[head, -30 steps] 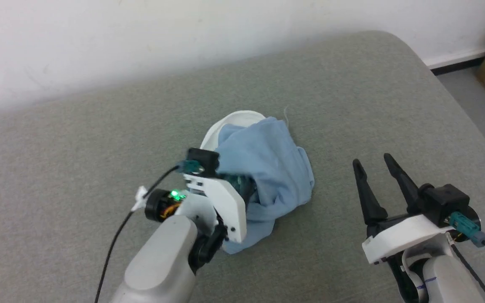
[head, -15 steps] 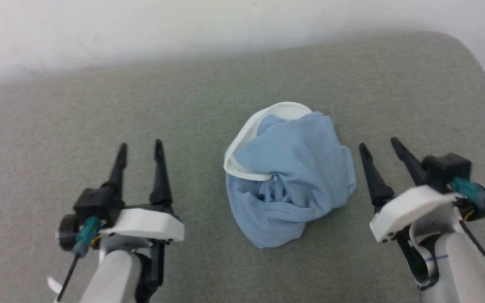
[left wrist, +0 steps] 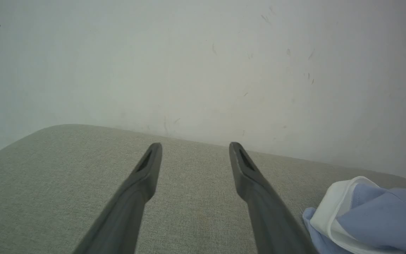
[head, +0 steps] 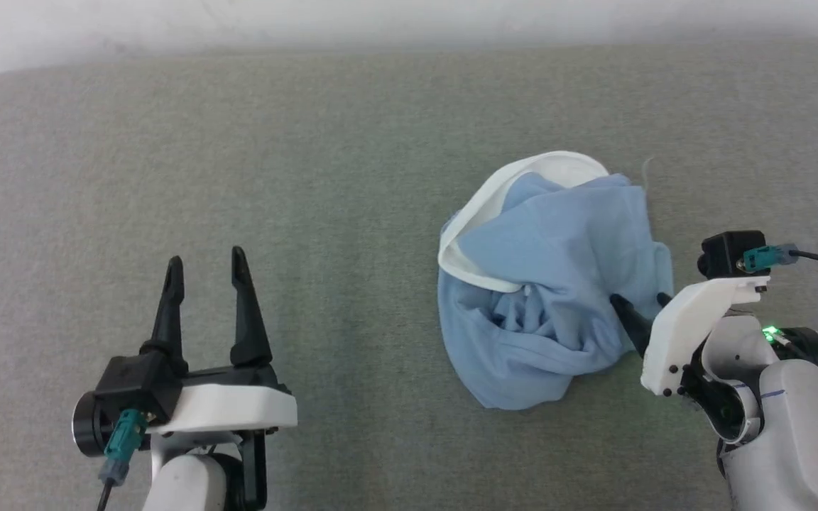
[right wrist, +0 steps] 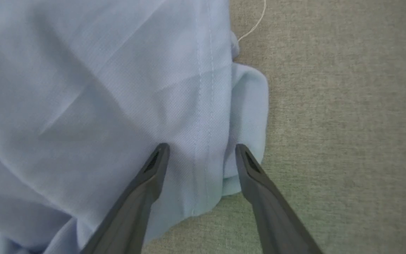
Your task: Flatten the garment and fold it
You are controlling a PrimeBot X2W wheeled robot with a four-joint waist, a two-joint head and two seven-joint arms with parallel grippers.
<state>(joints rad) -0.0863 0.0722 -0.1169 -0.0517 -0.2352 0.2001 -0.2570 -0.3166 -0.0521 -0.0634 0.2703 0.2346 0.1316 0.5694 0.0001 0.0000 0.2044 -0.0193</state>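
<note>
The garment [head: 551, 284] lies as a crumpled light blue heap right of centre in the head view, on a grey upholstered surface [head: 309, 142], its white collar [head: 483, 206] curling along the heap's upper left. Nothing is flattened and no fold is made, so I judge the whole task remains. The right gripper [head: 642, 304], at the heap's right edge, has its fingers spread astride a stitched hem, clamping nothing. The left gripper [head: 204, 259] stands wide and empty at lower left, well apart.

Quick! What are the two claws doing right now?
Left claw: open, holding nothing.
Right claw: open over the edge of the shirt, gripping nothing.
</note>
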